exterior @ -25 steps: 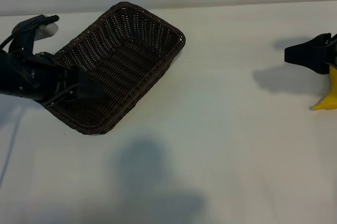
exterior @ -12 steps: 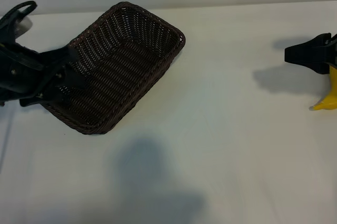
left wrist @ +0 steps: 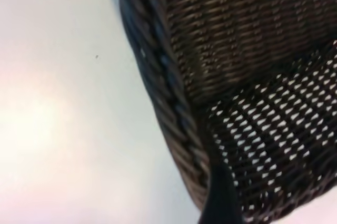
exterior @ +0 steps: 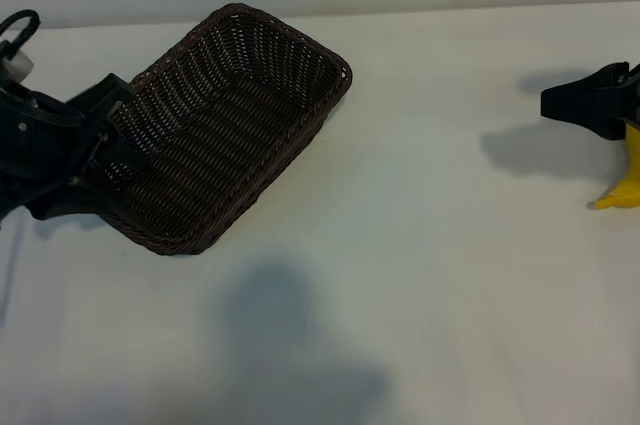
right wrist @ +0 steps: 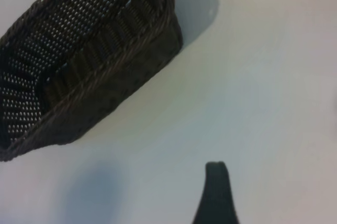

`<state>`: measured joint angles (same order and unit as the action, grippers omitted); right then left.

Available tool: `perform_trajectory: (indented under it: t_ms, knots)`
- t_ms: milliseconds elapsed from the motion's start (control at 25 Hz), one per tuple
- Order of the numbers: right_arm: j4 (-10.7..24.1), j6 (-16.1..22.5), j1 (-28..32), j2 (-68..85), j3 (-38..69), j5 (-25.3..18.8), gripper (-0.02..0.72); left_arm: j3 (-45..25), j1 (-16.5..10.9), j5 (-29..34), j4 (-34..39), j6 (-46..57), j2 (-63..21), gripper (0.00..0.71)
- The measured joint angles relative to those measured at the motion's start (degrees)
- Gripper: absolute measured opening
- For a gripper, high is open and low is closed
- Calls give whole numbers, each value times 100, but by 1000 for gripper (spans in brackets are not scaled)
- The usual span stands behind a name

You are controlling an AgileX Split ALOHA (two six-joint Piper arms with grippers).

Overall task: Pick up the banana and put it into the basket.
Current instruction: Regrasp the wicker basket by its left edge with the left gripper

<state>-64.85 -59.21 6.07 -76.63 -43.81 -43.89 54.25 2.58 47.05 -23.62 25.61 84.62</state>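
Note:
The dark-brown woven basket (exterior: 235,115) lies slantwise at the table's left and holds nothing. My left gripper (exterior: 100,150) is at its left end, open; one dark finger (left wrist: 221,200) shows over the braided rim (left wrist: 168,92). At the far right edge lies the yellow banana (exterior: 622,183), its pale tip on the table and its upper part hidden by my right gripper (exterior: 560,105). That gripper hovers above it, open and pointing towards the basket. One of its fingers (right wrist: 216,192) shows over bare table, nothing between the jaws. The basket (right wrist: 89,60) appears large in the right wrist view.
The white table (exterior: 430,245) stretches between basket and banana. A broad shadow (exterior: 280,335) falls on its near middle. A pale wall runs along the back edge.
My left arm has swung back to the left, from over the basket's near-left side out to its left end. Basket, banana and right gripper have not moved.

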Motion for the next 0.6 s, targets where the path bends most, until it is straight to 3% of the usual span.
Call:
perform_trajectory:
  t_ms: [200, 600]
  knots:
    - [0, 0, 0, 0, 0, 37, 566, 381, 0, 627, 635, 441, 0, 560]
    - [-34, 0, 0, 0, 0, 68, 566, 406, 0, 709, 1063, 1498, 126, 560]
